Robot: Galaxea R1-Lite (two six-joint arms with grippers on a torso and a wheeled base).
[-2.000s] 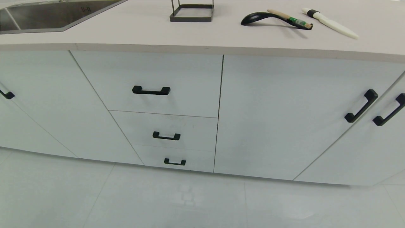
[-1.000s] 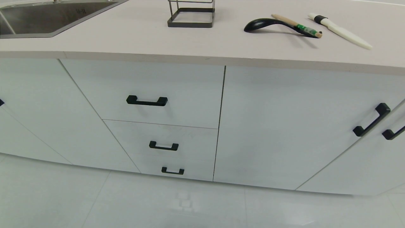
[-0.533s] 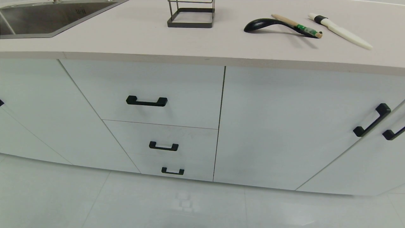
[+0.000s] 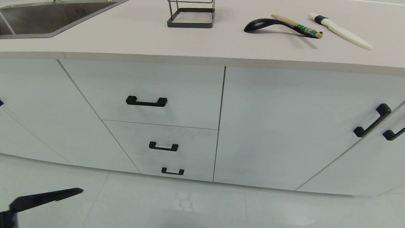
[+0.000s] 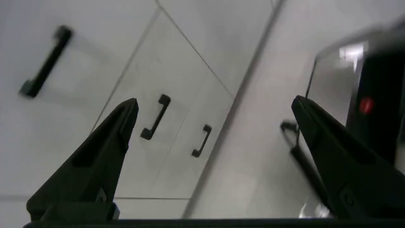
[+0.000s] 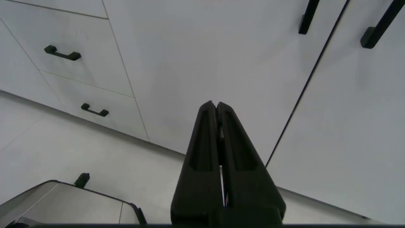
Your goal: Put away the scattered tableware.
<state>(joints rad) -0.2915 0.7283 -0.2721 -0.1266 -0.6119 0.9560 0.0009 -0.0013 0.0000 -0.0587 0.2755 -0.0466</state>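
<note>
while on countertop (image 4: 126, 34), ladle (image 4: 258, 24) handle rightward

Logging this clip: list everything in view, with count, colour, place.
countertop: one, beige, above the cabinets
sink: one, steel, set in the countertop, far left
wire rack: one, black, on the countertop, middle back
ladle: one, black, on the countertop, right of the rack
wooden stick: one, tan with green band, against the ladle's handle
white utensil: one, white with black band, right of the stick
drawers: three, white with black handles, stacked, closed
cabinet doors: several, white, both sides of the drawers
floor: one, grey tile, below
left gripper: one, black, jaws open, low above the floor
right gripper: one, black, jaws shut, before the cabinet doors
</note>
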